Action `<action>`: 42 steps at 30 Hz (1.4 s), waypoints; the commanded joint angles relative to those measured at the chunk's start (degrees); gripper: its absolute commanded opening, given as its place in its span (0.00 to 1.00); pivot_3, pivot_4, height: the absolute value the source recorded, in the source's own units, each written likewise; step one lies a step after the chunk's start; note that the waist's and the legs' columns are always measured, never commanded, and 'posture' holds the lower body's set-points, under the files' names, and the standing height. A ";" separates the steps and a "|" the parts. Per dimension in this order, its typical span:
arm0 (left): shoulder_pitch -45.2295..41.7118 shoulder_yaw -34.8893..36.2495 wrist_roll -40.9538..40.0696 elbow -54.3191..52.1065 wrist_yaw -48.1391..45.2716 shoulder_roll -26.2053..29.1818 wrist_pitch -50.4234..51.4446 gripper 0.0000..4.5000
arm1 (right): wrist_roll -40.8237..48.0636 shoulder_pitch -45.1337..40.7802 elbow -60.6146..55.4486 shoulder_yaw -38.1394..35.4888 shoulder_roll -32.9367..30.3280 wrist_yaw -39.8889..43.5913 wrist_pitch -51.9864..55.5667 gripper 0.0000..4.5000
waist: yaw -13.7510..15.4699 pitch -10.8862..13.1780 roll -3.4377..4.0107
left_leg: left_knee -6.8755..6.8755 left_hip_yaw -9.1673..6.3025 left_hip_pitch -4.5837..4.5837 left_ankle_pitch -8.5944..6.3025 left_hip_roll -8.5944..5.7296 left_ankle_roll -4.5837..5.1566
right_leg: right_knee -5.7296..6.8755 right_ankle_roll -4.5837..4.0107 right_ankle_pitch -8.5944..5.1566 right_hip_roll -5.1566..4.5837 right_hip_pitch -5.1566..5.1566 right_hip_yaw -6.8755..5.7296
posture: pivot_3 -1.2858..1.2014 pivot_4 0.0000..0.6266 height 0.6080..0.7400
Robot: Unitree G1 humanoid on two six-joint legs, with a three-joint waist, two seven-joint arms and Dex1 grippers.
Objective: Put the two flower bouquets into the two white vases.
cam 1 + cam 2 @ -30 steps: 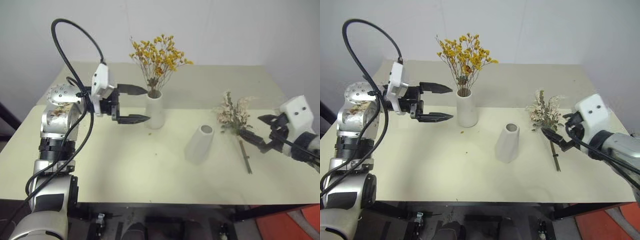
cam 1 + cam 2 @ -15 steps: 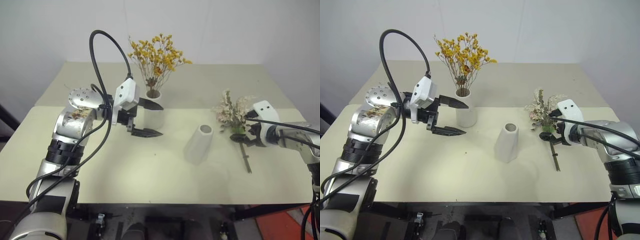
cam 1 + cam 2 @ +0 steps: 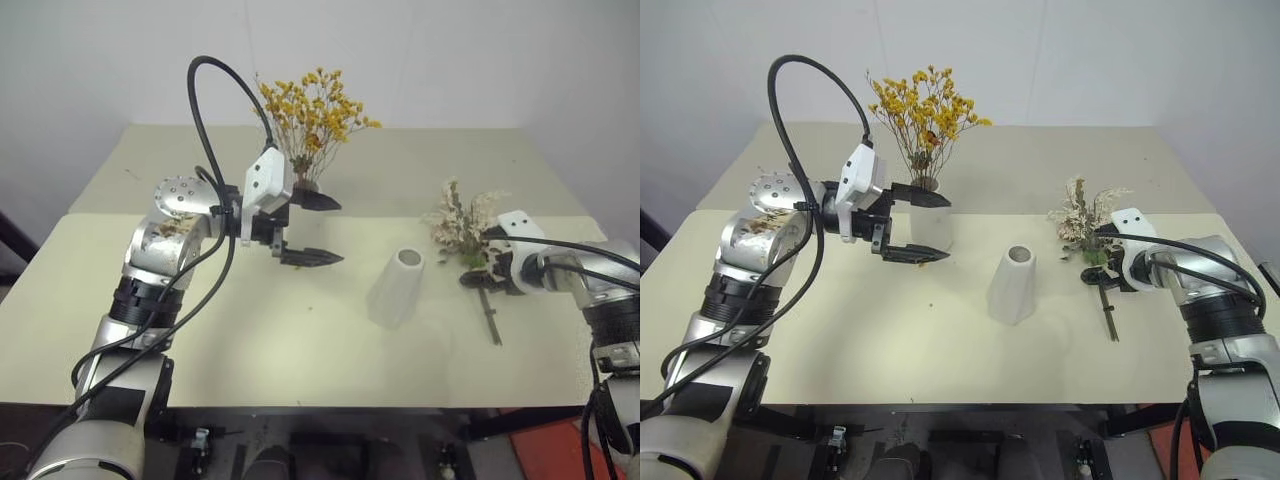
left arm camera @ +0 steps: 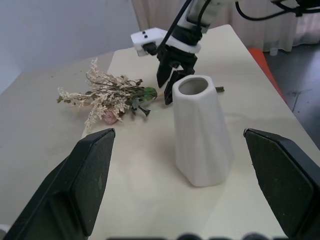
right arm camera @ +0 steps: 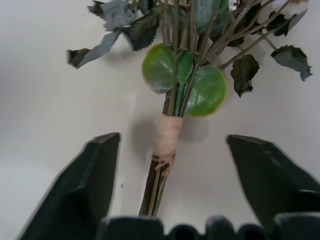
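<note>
The yellow-orange bouquet (image 3: 315,105) stands in an upright white vase (image 3: 933,228) at the back. My left gripper (image 3: 338,230) is open and level in front of that vase, hiding part of it, and holds nothing. It points toward the slanted, empty white vase (image 3: 397,288) mid-table. The cream-pink bouquet (image 3: 462,222) lies flat on the right, its stem (image 3: 490,320) toward the front edge. My right gripper (image 5: 172,140) is open and angled down, with one finger on each side of the wrapped stem (image 5: 167,135) and a gap on both sides.
The pale table (image 3: 250,340) has a seam across its middle and a white wall behind. The empty vase (image 4: 200,135) stands between the two grippers. An orange object (image 3: 590,450) sits on the floor past the front right corner.
My left gripper has swung right, from beside the upright vase to in front of it. My right gripper has come down and forward over the cream-pink bouquet's stem.
</note>
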 commanded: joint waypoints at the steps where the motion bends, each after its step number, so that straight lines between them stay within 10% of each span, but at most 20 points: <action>1: -0.95 0.96 -0.39 -0.75 1.51 -0.42 -1.39 1.00 | -3.14 -2.79 2.61 0.64 -0.03 2.08 -2.53 0.57 | 0.01 0.00 0.01 | 0.00 0.00 -0.01 0.00 0.00 0.00 | 0.00 0.00 0.00 0.00 -0.01 0.00 | 0.52 0.24 1.00; 8: -0.54 1.87 -1.20 -1.56 3.26 -0.29 -1.38 1.00 | -6.30 -4.51 5.87 0.54 0.90 4.21 -3.36 0.06 | 0.03 0.00 0.02 | 0.00 -0.01 -0.02 0.00 -0.01 0.00 | -0.01 0.00 0.00 0.00 -0.01 -0.01 | 0.52 0.24 1.00; 14: -0.15 2.19 -1.11 -1.63 3.94 0.03 -2.03 1.00 | -6.08 -3.50 -0.47 -6.77 1.35 -1.16 -1.83 0.05 | 0.02 0.03 0.09 | 0.00 -0.01 -0.01 0.01 -0.01 -0.01 | 0.00 0.00 0.00 0.00 -0.03 0.00 | 0.52 0.24 1.00; 22: 0.34 3.29 -2.17 -2.23 5.25 -0.02 -1.12 1.00 | -6.62 11.00 -37.40 -31.91 14.55 -23.11 -22.74 0.05 | 0.26 0.00 0.15 | -0.03 -0.21 -0.20 0.02 -0.04 -0.04 | 0.46 0.01 0.00 -0.04 -0.29 0.04 | 0.52 0.24 1.00; 26: 0.22 3.63 -3.11 -1.90 5.43 -0.01 -1.01 1.00 | 6.68 12.95 -51.60 -40.64 20.73 -21.82 -18.89 0.05 | 0.26 0.00 0.17 | 0.00 -0.33 -0.25 0.06 -0.10 -0.10 | 0.63 0.01 0.00 -0.07 -0.43 0.13 | 0.52 0.24 1.00; 42: 1.67 5.32 -6.55 -2.75 2.14 2.51 -0.82 1.00 | 31.80 16.92 -64.97 -37.82 28.45 -19.77 -26.80 0.05 | -0.24 0.01 0.30 | -0.08 -0.39 0.08 0.05 -0.09 -0.08 | 0.59 0.00 0.00 -0.03 -0.16 0.14 | 0.52 0.24 1.00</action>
